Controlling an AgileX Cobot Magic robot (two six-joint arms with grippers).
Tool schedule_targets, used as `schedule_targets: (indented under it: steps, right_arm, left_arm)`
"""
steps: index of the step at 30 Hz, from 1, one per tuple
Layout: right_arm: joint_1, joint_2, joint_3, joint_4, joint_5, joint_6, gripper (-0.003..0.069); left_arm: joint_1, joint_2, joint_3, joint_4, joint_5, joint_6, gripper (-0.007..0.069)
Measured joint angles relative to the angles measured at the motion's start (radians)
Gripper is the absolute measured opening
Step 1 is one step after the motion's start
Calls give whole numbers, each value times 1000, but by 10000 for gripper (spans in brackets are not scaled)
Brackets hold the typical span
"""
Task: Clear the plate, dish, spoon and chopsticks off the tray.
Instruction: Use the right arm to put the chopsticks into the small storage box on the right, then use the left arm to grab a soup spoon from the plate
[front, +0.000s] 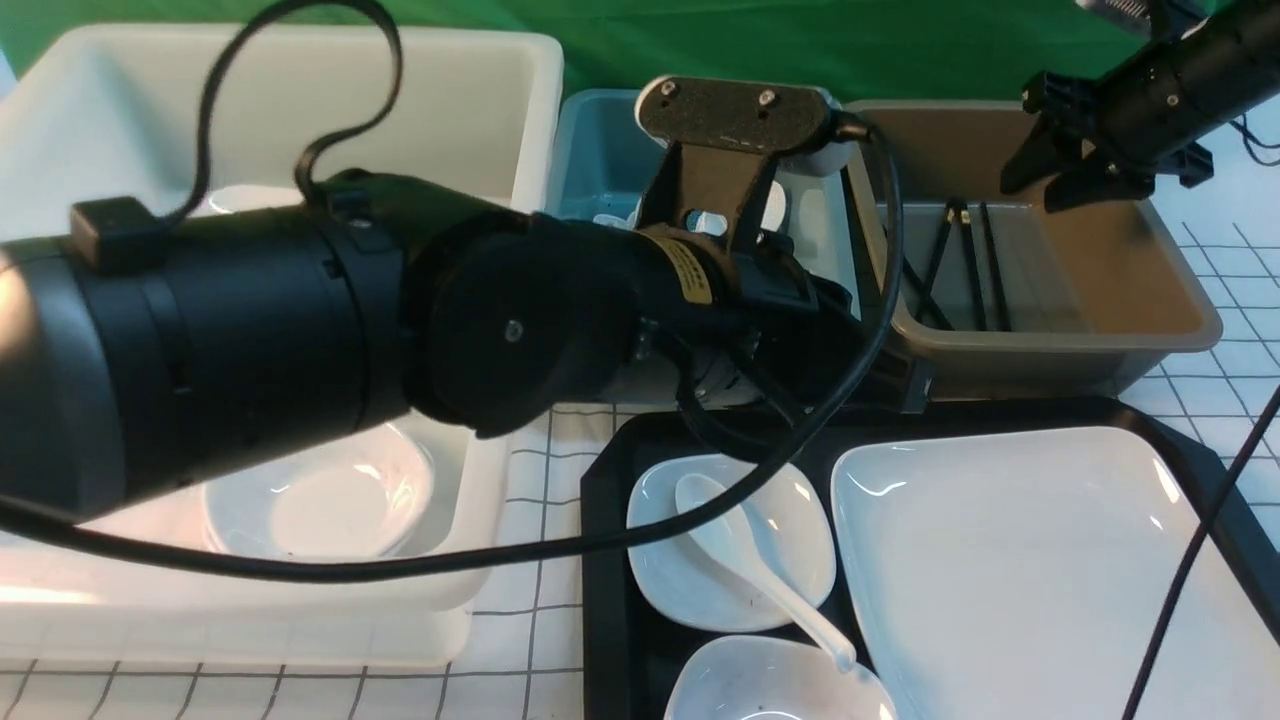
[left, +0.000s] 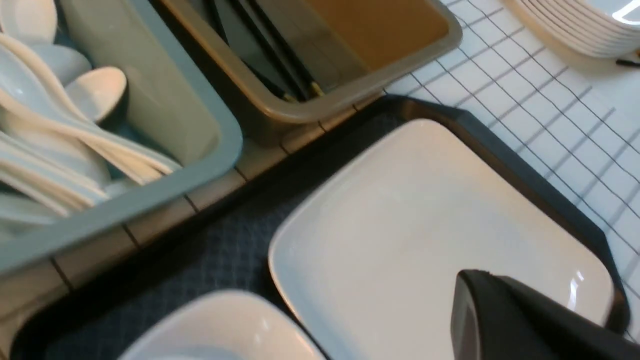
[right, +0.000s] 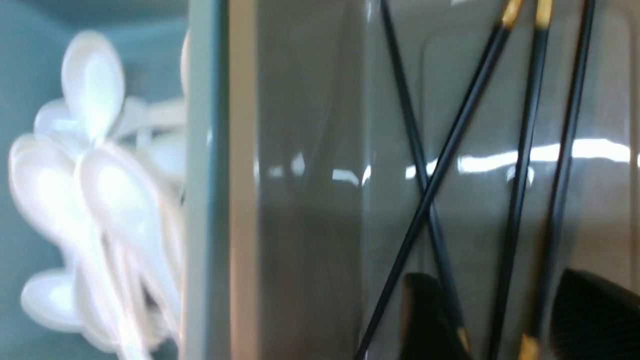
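The black tray (front: 600, 560) holds the large white plate (front: 1020, 570) on its right. On its left a small squarish dish (front: 690, 590) has the white spoon (front: 740, 555) lying across it. My left arm (front: 300, 320) reaches over the tray's far edge and hides its gripper. In the left wrist view only one dark finger (left: 500, 310) shows, over the plate (left: 425, 225). My right gripper (front: 1050, 175) is open and empty above the brown bin (front: 1130, 290). The black chopsticks (front: 965, 265) lie in that bin with other sticks, below the open gripper (right: 500, 320).
A second small dish (front: 770, 685) sits at the tray's near edge. A blue bin (left: 165, 125) of white spoons stands left of the brown bin. A big white bin (front: 480, 110) with a bowl (front: 320, 500) is at the left. Stacked plates (left: 575, 30) sit beyond the tray.
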Motion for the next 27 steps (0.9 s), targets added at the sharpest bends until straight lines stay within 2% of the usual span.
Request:
schedule_targets:
  steps: [2, 4, 7, 8, 9, 14, 20, 22, 27]
  right_arm:
    - [-1, -68, 30, -5, 12, -21, 275]
    - [2, -187, 84, -8, 11, -56, 156]
    - [13, -294, 146, -12, 11, -77, 90]
    - [28, -397, 230, -17, 12, -102, 47]
    - [40, -461, 284, -21, 12, -119, 36]
    - [106, -731, 557, -26, 18, -175, 45]
    - [166, -959, 835, -33, 16, -181, 82]
    - [187, -1055, 932, -33, 12, -180, 90]
    - [195, -1217, 1045, -34, -8, -173, 102]
  left_arm:
    - [0, -7, -24, -2, 93, -9, -3]
    - [0, -1, -74, -5, 269, -79, -3]
    - [-1, 17, -108, -6, 370, -119, -3]
    - [-11, 44, -140, -4, 423, -132, -3]
    - [-19, 66, -160, 2, 450, -138, -3]
    - [-49, 205, -227, 43, 532, -182, 4]
    - [-35, 340, -339, 188, 624, -384, 85]
    - [-23, 384, -389, 231, 644, -430, 156]
    - [-1, 452, -443, 239, 673, -480, 332]
